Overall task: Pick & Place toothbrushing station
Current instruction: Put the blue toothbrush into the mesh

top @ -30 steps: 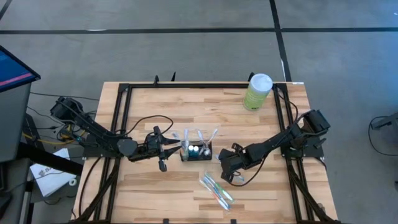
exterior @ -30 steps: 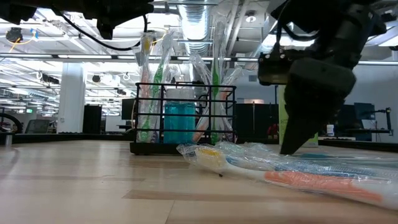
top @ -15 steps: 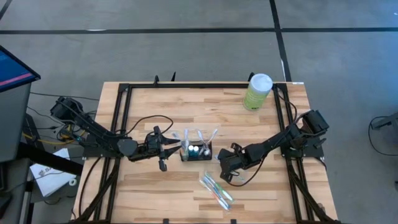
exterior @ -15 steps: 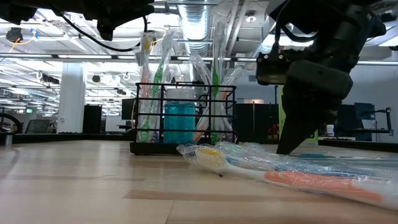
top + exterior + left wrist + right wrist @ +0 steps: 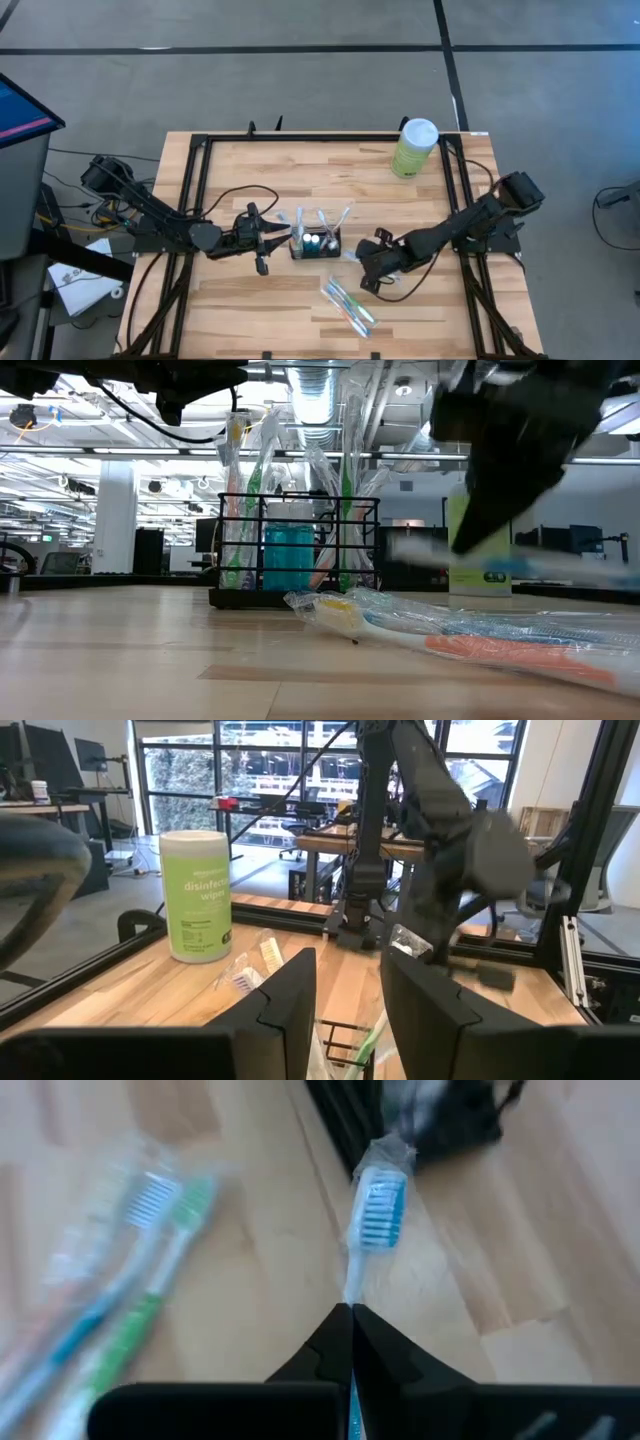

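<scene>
Right claw [image 5: 350,1312] has just closed fully on a wrapped toothbrush [image 5: 377,1205] and lifted it, holder [image 5: 315,245] just ahead; left claw [image 5: 268,240], half-open, grips nothing; insertion next.

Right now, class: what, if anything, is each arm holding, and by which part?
The right gripper is shut on a wrapped blue toothbrush, pinching its handle below the bristle head. The left gripper holds nothing; its jaws stand apart beside the toothbrushing station.
</scene>
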{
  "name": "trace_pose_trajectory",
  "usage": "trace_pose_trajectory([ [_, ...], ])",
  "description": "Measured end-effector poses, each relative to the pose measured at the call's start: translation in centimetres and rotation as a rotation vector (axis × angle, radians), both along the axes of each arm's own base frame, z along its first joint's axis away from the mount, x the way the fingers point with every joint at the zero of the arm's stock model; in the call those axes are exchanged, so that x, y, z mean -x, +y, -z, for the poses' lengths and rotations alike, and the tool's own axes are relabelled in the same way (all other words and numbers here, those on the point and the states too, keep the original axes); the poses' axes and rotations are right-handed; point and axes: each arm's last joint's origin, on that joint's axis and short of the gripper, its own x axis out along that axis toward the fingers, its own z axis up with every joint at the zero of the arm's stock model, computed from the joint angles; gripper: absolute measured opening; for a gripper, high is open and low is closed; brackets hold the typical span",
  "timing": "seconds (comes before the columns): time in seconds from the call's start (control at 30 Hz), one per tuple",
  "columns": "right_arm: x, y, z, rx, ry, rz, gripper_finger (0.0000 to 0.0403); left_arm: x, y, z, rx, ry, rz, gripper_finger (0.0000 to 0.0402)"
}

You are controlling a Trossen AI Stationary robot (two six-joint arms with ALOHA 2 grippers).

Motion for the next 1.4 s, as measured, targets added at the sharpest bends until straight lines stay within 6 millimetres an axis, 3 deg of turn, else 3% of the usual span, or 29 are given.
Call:
trace_pose_trajectory([
  [0.27, 2.6, 1.4, -5.5, 0.086, -0.248, -0.023, 0.0000, 0.0, 0.0, 0.0, -0.001, 0.001, 0.000, 0.0108],
  [0.5, 3.3, 2.2, -7.9, 0.227, -0.447, 0.016, 0.0000, 0.0, 0.0, 0.0, -0.001, 0.002, 0.000, 0.0108],
  [0.87, 0.4, 1.5, -8.6, 0.333, -0.652, -0.032, 0.0000, 0.0, 0.0, 0.0, -0.001, 0.002, 0.000, 0.0108],
  [1.1, 1.0, -0.7, -7.2, 0.306, -0.915, -0.027, 0.0000, 0.0, 0.0, 0.0, -0.001, 0.002, 0.000, 0.0108],
  [1.4, 1.3, -3.5, -6.4, 0.281, -1.064, 0.005, 0.0000, -0.1, 0.2, 0.0, -0.001, 0.002, -0.011, 0.0108],
])
